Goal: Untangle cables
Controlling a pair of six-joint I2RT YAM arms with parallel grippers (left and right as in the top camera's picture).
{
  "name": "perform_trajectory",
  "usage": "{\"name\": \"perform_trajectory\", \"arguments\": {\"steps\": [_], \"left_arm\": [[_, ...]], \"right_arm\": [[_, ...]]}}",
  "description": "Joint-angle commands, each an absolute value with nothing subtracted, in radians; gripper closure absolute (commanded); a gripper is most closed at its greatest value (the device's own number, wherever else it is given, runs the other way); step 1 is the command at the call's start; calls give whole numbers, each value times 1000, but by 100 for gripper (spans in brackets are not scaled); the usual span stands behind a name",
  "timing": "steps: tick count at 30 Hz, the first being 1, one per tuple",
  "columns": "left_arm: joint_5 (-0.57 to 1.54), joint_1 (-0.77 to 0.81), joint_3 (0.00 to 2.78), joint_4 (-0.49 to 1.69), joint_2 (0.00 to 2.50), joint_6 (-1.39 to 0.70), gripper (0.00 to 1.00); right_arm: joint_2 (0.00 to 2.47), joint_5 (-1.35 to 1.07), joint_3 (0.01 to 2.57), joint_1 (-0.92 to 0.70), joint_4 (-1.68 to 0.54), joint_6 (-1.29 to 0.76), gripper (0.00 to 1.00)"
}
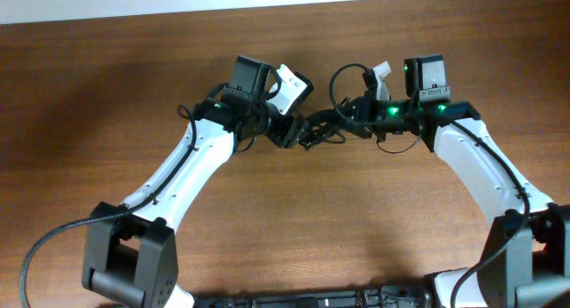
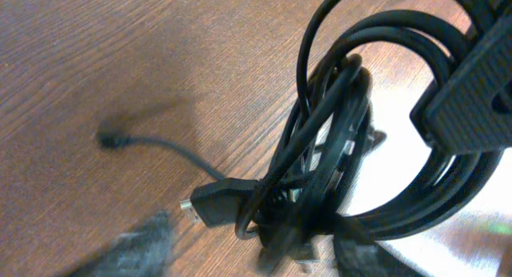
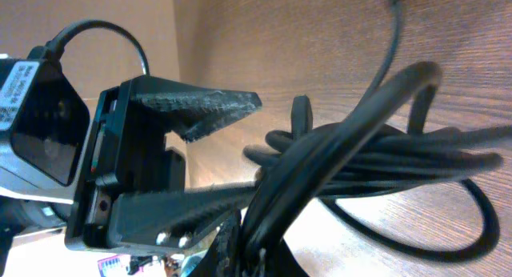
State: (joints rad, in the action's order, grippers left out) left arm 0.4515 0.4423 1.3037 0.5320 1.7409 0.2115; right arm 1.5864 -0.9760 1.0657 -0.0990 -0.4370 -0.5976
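Though tangled, cables [image 2: 324, 141] between spread left jaws, right jaws nearby, their state unclear.

The cables [image 1: 321, 128] are seen as thin black cords bunched into a tight tangle of overlapping loops. A small plug end [image 2: 210, 203] is pushed out at the bundle's lower edge, and one loose strand [image 2: 160, 145] hangs in the air over the table [image 2: 72, 61].
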Motion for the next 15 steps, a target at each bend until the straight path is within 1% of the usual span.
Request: {"name": "perform_trajectory", "arguments": {"steps": [1, 2, 3, 4, 6, 7, 9, 11, 13, 15], "left_arm": [[474, 451, 1312, 519, 1745, 220, 45], [487, 459, 1312, 511, 1749, 220, 45], [486, 470, 1312, 505, 1755, 231, 49], [485, 479, 1312, 503, 1758, 242, 49], [486, 489, 1312, 489, 1771, 242, 47], [486, 491, 1312, 482, 1790, 242, 51], [516, 491, 1311, 483, 1829, 242, 65], [580, 491, 1312, 483, 1880, 242, 69], [592, 491, 1311, 485, 1916, 242, 100], [543, 459, 1312, 488, 1905, 241, 100]], "right_arm": [[1555, -1047, 1073, -105, -432, -593, 96], [1555, -1047, 1073, -105, -432, -593, 96], [1554, -1048, 1073, -105, -432, -593, 96], [1555, -1054, 1073, -105, -432, -593, 96], [1554, -1084, 1073, -105, -431, -593, 96], [1555, -1090, 1073, -105, -431, -593, 96], [1555, -1091, 1073, -105, -431, -593, 96], [1555, -1093, 1073, -105, -431, -593, 96], [1555, -1087, 1073, -104, -430, -591, 96], [1555, -1026, 1073, -104, -432, -577, 96]]}}
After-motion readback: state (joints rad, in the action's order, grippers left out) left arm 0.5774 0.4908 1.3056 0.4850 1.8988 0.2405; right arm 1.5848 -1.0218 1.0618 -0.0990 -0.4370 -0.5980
